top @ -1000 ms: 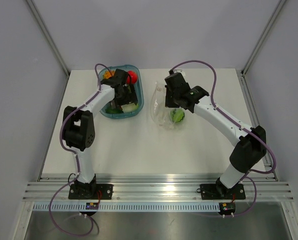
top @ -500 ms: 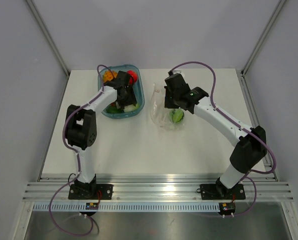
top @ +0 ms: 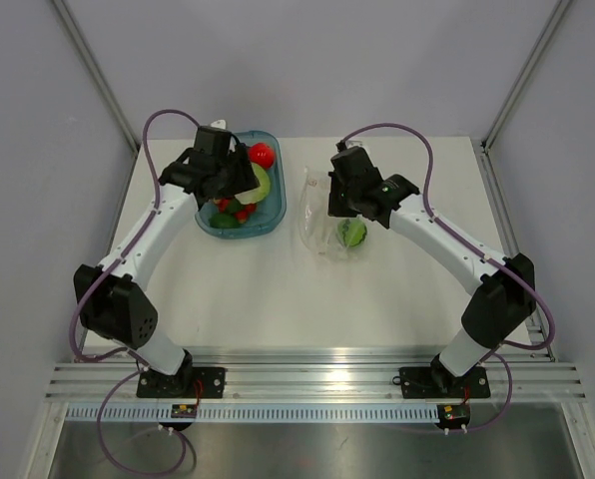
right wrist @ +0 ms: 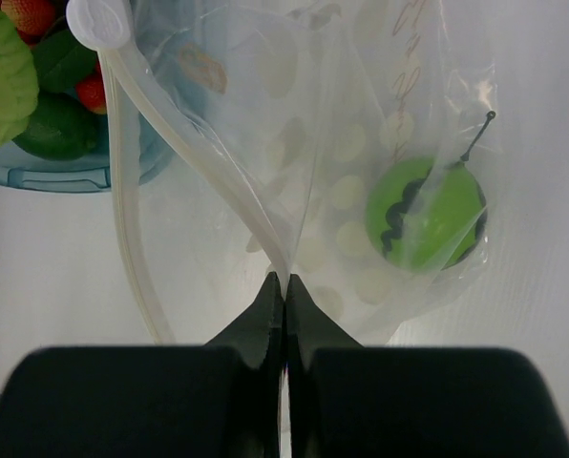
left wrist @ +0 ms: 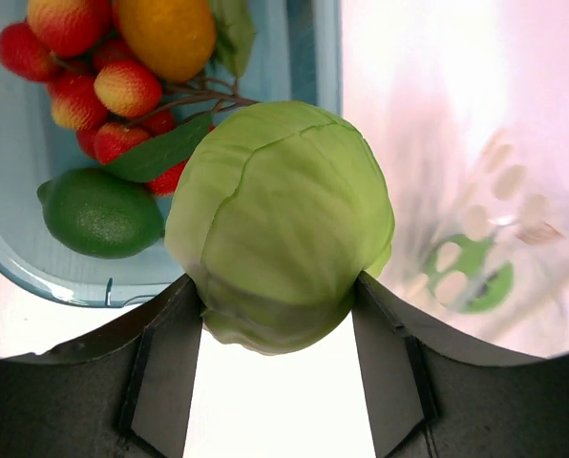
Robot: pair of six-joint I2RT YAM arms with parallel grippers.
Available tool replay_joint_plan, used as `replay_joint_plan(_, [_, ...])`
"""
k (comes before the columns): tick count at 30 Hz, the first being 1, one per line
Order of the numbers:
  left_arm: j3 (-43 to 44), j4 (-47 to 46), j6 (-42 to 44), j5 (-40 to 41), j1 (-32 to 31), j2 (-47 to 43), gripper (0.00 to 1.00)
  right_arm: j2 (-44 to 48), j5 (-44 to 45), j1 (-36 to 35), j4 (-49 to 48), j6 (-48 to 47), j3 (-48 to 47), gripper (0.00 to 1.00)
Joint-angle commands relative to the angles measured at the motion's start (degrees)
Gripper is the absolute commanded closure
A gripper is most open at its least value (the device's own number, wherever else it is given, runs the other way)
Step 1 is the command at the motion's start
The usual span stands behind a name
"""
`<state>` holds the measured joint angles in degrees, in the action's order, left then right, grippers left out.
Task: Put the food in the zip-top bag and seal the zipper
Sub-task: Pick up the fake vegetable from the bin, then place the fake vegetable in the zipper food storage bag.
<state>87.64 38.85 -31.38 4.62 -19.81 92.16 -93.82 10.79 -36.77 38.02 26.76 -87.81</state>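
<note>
The left gripper [left wrist: 275, 291] clasps the pale cabbage [left wrist: 284, 219] over the blue tray [top: 279, 206], and the zip-top bag [right wrist: 294, 124] lies just to its right, its mouth edge pinched by the fully closed right gripper [right wrist: 284, 286], the green toy watermelon [right wrist: 428, 215] inside.

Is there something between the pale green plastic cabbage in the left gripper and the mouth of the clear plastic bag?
Nothing visible does. Between the pale green cabbage and the clear bag lie only the translucent blue tray's wall and bare white table, both lower. The right gripper pinches the bag's rim.
</note>
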Motion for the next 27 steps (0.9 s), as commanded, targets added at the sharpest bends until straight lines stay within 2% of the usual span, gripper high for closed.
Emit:
replay_joint_plan(1, [0.78,-2.11,3.42,-7.06,-0.23,-4.52,0.53,1.89,-1.56,0.21,-2.34,0.83,0.18,1.00])
replay_joint_plan(4, [-1.05,-3.24,4.39,-16.02,-0.23,-7.94,0.53,1.45,-1.91,0.21,-2.51,1.01,-0.25,1.00])
replay_joint_plan(6, [-5.34,-5.88,2.91,-23.30,-0.22,-10.32,0.53,0.92,-2.35,0.30,-2.69,1.10,-0.34,1.00])
replay_joint_plan(11, [-9.85,-11.78,-1.23,-33.35,-0.93,-14.63,0.53,-0.31,-3.58,0.21,-3.74,2.15,-0.69,1.00])
replay_joint_plan(18, [-14.33,-17.83,-5.27,-38.98,-3.56,-18.16,0.53,-0.57,-4.90,0.21,-4.27,3.03,-0.52,1.00])
replay_joint_plan(27, [-17.32,-20.48,-6.33,-34.86,-6.20,-11.75,0.54,1.09,-7.01,0.30,-4.71,3.82,-0.17,1.00])
